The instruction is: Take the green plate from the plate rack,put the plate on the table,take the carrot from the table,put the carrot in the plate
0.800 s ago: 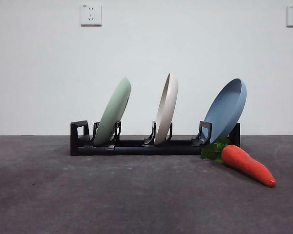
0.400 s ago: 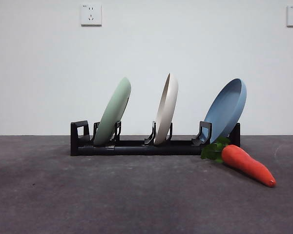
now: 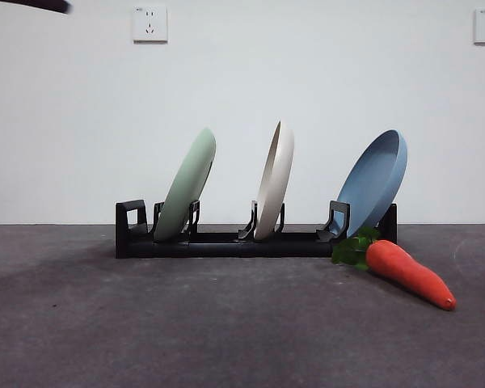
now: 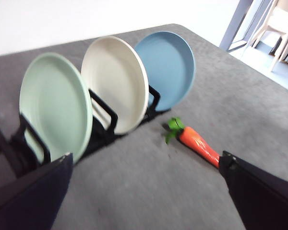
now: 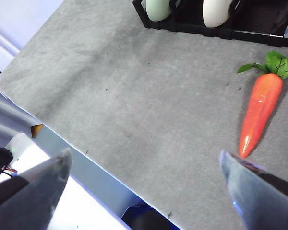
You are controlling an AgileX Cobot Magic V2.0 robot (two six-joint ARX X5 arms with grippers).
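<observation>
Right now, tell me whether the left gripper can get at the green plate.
Probably yes. The left gripper is open and faces the green plate, which stands at the plate rack's end slot with nothing between them.

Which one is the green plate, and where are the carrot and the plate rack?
green plate (image 3: 187, 186), front view, middle of its pale green back.
carrot (image 3: 411, 275), front view, middle of its orange body.
plate rack (image 3: 226, 243), front view, its low black base bar.

You see the plate rack (image 3: 255, 241) on the table (image 3: 226, 323), well ahead of the left hand (image 4: 144, 191). In it the green plate (image 3: 186, 186) stands nearest that hand. The carrot (image 5: 259, 112) lies on the table before the right hand (image 5: 144, 187), beside the rack's far end.
</observation>
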